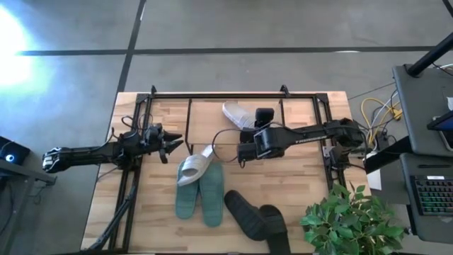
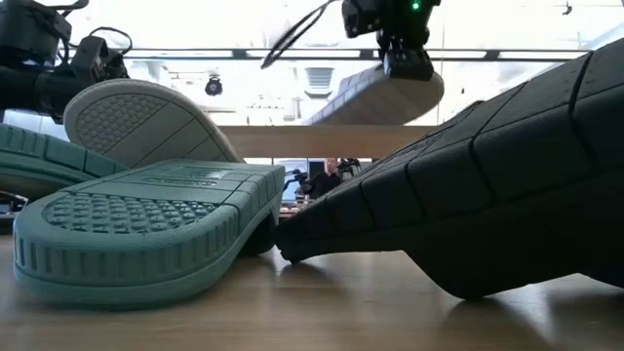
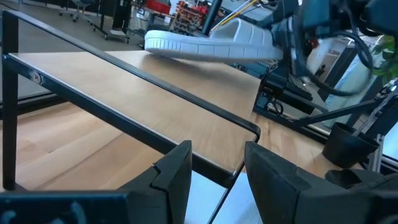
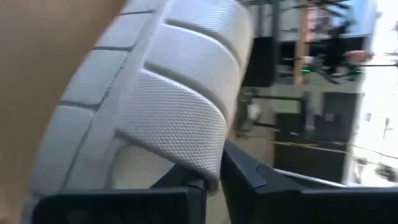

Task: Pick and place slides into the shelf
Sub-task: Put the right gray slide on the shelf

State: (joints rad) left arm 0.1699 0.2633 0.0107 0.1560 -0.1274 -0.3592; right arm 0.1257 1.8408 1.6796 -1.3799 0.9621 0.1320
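My right gripper [image 1: 260, 119] is shut on a white slide [image 1: 238, 113] over the shelf's wooden board [image 1: 212, 113]. In the low view the gripper [image 2: 405, 60] hangs above the slide [image 2: 375, 96], just over the board [image 2: 322, 141]. The second white slide [image 1: 195, 167] leans tilted on the teal pair [image 1: 200, 198]. The black pair [image 1: 256, 216] lies at the near edge. My left gripper [image 1: 172, 145] waits open at the shelf's left end, touching nothing; its wrist view looks along the board [image 3: 124, 93]. My right gripper pinches the white slide's edge [image 4: 202, 163] between its two fingers, at the end by the strap [image 3: 252, 30]. The fingers come from above [image 2: 405, 68]. The slide sits about level, sole down, close over the shelf board; whether it touches the board I cannot tell.
The larger black table frame [image 1: 134, 142] runs along the left, far and right sides. A potted plant [image 1: 347, 219] stands at the near right corner. Cables [image 1: 379, 113] and a keyboard [image 1: 433, 195] lie beyond the right edge. Bare wood [image 1: 304, 177] shows between the black slides and the frame.
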